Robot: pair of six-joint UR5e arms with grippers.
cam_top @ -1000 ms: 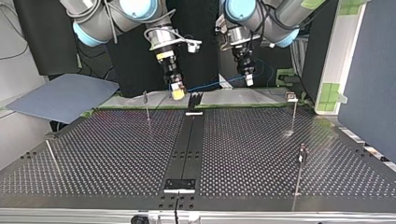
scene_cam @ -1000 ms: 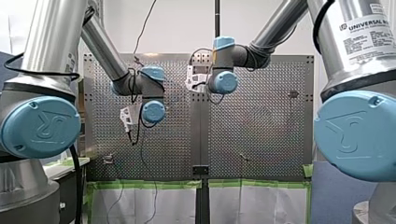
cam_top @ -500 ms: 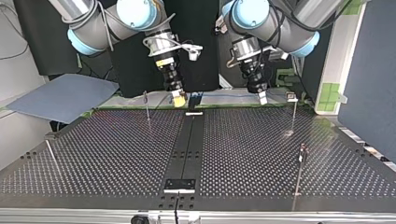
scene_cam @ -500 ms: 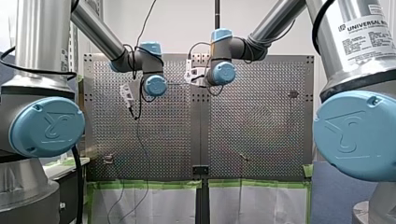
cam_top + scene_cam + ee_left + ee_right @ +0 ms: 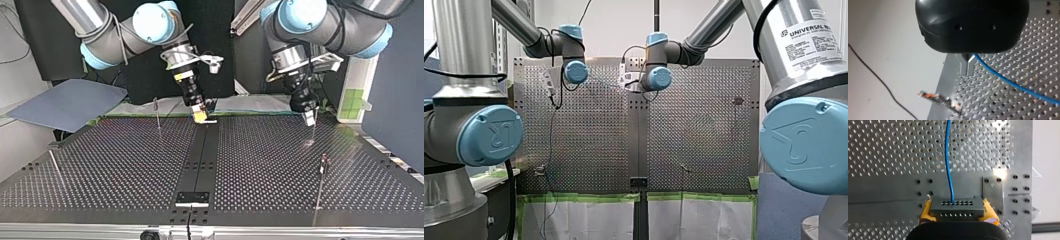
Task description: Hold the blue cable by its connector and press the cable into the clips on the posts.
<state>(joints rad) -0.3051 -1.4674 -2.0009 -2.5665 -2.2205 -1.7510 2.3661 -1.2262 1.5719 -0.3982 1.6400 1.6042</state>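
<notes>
The blue cable (image 5: 948,157) leaves its connector (image 5: 956,206), a grey block clamped between the yellow pads (image 5: 926,211) of the right gripper (image 5: 957,210) low over the table's (image 5: 125,165) middle strip. From there it stretches along the table edge nearest the arms toward the top view's right. At that end the left gripper (image 5: 967,65) pinches the cable between its metal fingers, right beside a thin post (image 5: 312,134). So the span lies crosswise between the two arms, and the left arm, much the nearer to that post, looks best placed to press the cable down onto it.
</notes>
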